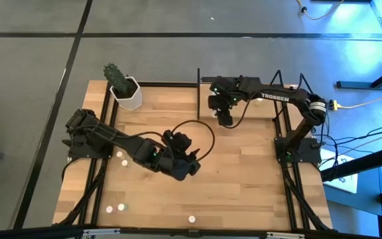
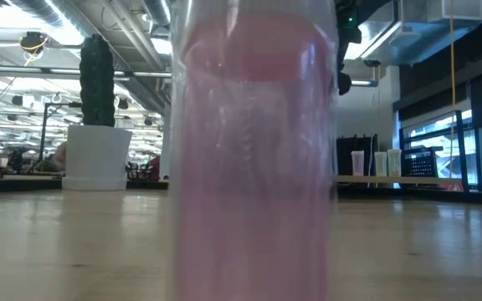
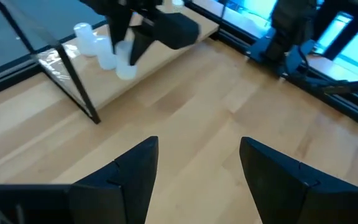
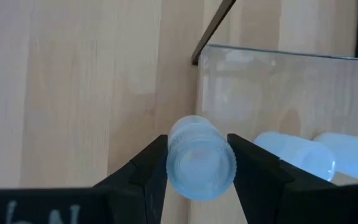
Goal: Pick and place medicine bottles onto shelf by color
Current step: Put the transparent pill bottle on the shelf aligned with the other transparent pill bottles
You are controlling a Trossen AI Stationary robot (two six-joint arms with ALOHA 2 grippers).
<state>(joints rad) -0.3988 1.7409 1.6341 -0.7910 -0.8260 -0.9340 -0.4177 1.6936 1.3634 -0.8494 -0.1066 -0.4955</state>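
Observation:
My right gripper (image 1: 225, 121) (image 4: 197, 144) hangs at the near left corner of the light-wood shelf (image 1: 262, 111) (image 4: 278, 93), shut on a small whitish bottle with a white cap (image 4: 201, 158). The bottle also shows in the left wrist view (image 3: 126, 64). Two more whitish bottles (image 4: 291, 155) (image 4: 347, 155) stand on the shelf board beside it. My left gripper (image 1: 194, 169) (image 3: 197, 149) is open and empty over the middle of the table, facing the shelf. Several loose bottles stand on the tabletop at the left and near edges (image 1: 119, 155) (image 1: 110, 209) (image 1: 191, 218). My right gripper pinches the bottle between its two fingers by the sides just below the cap (image 4: 174, 163). The fingers come from above, pointing down. The bottle stands upright at the shelf's near edge (image 3: 135, 78); I cannot tell whether its bottom rests on the board.
A white hexagonal pot with a cactus (image 1: 125, 89) (image 2: 99, 155) stands at the far left. A pink bottle (image 2: 253, 150) stands right in front of the low camera and fills its view. Thin black uprights (image 3: 79, 87) and a clear panel (image 4: 260, 68) frame the shelf.

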